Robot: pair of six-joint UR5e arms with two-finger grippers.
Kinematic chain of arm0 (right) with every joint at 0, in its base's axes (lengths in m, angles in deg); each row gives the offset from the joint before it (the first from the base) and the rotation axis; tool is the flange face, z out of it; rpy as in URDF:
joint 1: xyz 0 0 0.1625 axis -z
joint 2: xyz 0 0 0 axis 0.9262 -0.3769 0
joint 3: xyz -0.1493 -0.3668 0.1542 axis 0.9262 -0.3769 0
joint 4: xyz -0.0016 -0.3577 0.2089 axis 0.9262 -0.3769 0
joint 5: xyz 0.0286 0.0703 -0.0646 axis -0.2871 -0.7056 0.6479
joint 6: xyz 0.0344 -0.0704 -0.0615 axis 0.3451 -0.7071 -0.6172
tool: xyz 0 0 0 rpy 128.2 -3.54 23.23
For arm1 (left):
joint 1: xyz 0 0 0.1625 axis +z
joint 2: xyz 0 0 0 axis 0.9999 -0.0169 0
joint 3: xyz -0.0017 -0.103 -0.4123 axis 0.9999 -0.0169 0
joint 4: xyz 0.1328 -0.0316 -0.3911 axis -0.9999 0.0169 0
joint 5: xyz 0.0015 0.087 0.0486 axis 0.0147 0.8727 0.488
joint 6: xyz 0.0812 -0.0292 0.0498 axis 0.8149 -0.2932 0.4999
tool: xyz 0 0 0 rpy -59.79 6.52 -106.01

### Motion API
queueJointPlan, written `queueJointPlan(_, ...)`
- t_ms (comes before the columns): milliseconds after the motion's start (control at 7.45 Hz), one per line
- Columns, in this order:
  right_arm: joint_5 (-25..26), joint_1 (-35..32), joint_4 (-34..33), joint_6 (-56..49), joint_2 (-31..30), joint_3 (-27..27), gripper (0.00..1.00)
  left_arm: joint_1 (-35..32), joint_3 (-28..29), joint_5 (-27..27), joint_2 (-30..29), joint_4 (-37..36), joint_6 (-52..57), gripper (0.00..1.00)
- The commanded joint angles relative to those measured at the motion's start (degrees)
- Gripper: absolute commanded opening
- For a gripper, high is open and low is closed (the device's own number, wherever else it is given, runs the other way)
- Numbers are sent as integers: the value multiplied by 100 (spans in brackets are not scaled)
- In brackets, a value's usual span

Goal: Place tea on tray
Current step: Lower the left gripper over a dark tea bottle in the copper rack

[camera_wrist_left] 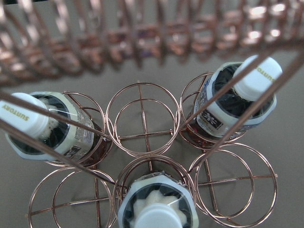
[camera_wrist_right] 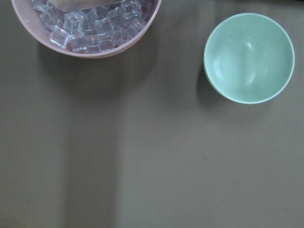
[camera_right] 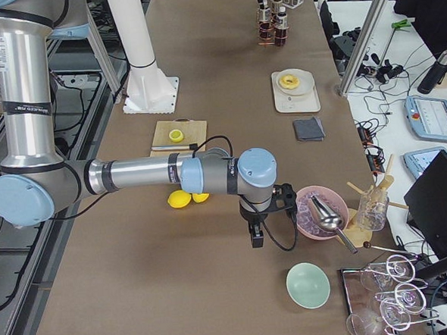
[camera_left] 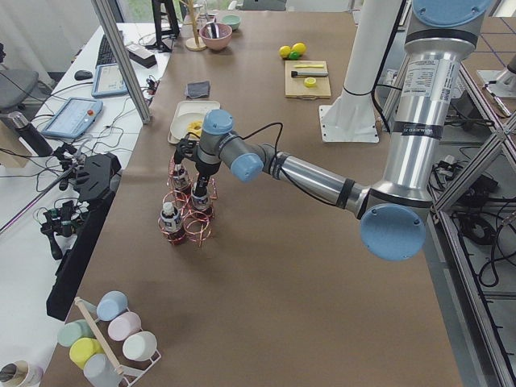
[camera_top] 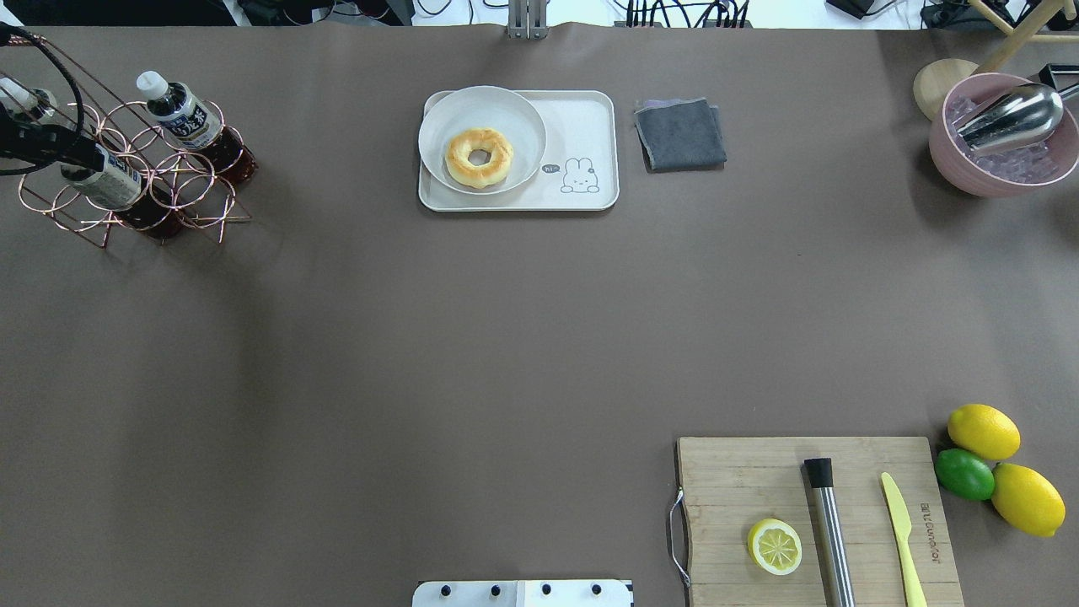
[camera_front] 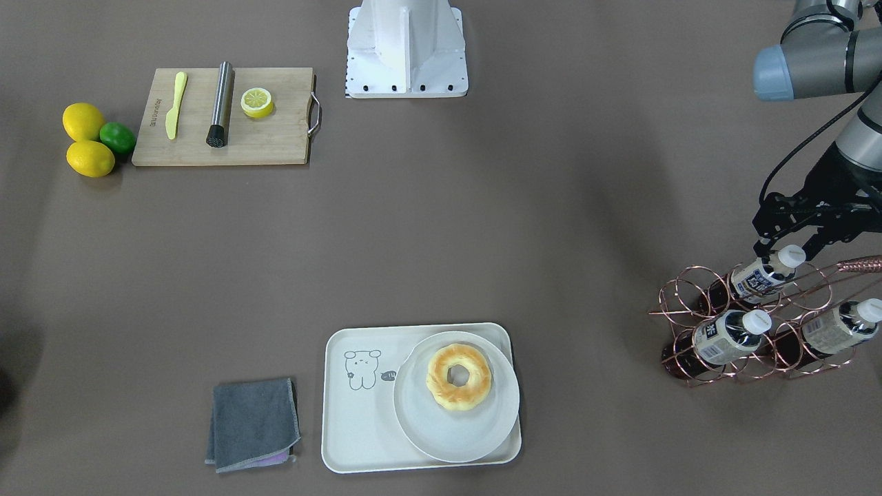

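Observation:
Three tea bottles stand in a copper wire rack [camera_front: 689, 303] at the table's left end: a top one [camera_front: 758, 279] and two lower ones [camera_front: 723, 337] [camera_front: 834, 327]. My left gripper [camera_front: 787, 248] hangs over the top bottle's white cap, its black fingers standing apart on either side of it; it looks open. The left wrist view looks down on all three caps, the nearest [camera_wrist_left: 156, 213] at the bottom edge. The cream tray [camera_front: 344, 413] with the drawn bear holds a white plate [camera_front: 441, 434] with a doughnut. My right gripper [camera_right: 257, 240] shows only in the exterior right view; it is open.
A grey cloth [camera_front: 253, 424] lies beside the tray. A wooden board [camera_front: 207, 145] with a knife, a metal muddler and a half lemon stands near the lemons and the lime [camera_front: 117, 136]. A pink bowl of ice [camera_top: 1003, 143] and a green bowl [camera_wrist_right: 249, 57] are at the right end.

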Motion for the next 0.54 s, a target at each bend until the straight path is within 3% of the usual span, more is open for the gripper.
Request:
queueJointPlan(0, 11, -2, 0, -11, -32, -2, 100, -9, 60, -41, 4, -16, 380, 69)
queueJointPlan(403, 11, -2, 0, -20, -32, 16, 100, -9, 42, -68, -5, -51, 372, 69)
